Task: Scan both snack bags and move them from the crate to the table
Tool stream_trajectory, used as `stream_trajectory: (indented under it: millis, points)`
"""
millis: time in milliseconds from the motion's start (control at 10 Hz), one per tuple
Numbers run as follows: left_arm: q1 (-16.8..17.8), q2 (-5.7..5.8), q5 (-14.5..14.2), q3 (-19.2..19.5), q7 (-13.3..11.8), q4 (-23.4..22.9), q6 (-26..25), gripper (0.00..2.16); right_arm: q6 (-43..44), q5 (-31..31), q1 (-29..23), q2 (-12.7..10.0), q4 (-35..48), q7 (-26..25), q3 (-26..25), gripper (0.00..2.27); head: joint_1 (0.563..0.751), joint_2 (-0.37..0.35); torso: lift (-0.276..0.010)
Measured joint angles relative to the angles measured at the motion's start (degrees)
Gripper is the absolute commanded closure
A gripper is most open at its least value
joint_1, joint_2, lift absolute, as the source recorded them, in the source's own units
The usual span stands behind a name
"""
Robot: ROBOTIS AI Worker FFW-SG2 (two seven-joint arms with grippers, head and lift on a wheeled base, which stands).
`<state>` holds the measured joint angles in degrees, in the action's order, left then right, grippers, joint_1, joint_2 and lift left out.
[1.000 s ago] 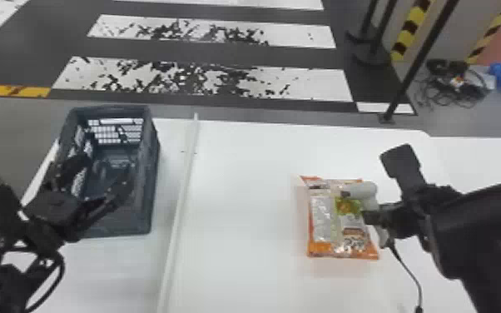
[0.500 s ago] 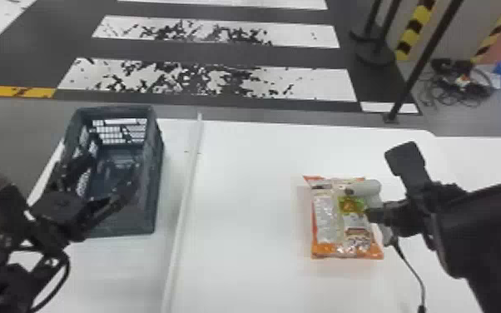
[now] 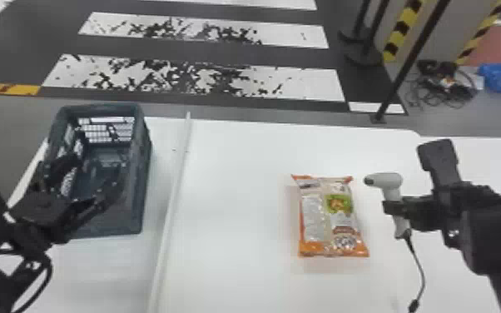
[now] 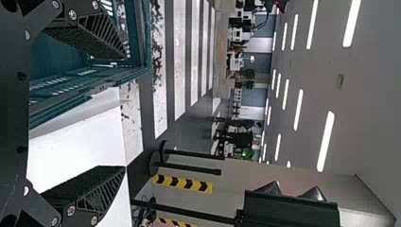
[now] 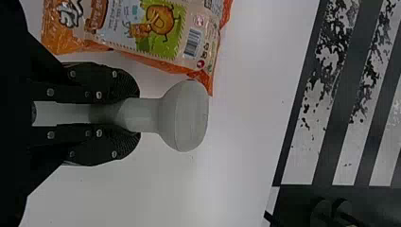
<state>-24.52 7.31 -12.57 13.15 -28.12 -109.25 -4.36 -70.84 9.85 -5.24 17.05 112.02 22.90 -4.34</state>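
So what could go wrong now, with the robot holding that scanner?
The scanner has a cord trailing from its handle, which might snag when the right gripper moves. The scanner is close beside the snack bag, so it could nudge it. The left gripper is open at the crate and might bump its walls.

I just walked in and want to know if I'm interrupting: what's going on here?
A robot is at a scanning job. Its right tool grips a handheld scanner, just to the right of an orange-edged snack bag lying flat on the white table. Its left tool is open at the dark crate, holding nothing. Whether the bag has been scanned, I can't tell.
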Motion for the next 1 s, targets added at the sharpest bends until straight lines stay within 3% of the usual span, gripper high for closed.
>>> stream_trajectory:
  millis: [400,1000]
  points:
    - [0.1,-0.01,0.0,-0.3,0.0,-0.1,-0.2,0.17,11.4,-0.4,0.6,1.1,-11.4,-1.0,-4.3,2.25,0.695,-0.187,-0.035]
    - [0.1,-0.01,0.0,-0.2,0.0,-0.3,-0.2,0.17,16.1,0.8,3.6,2.0,-21.2,-1.7,-2.6,2.23,0.695,-0.208,-0.035]
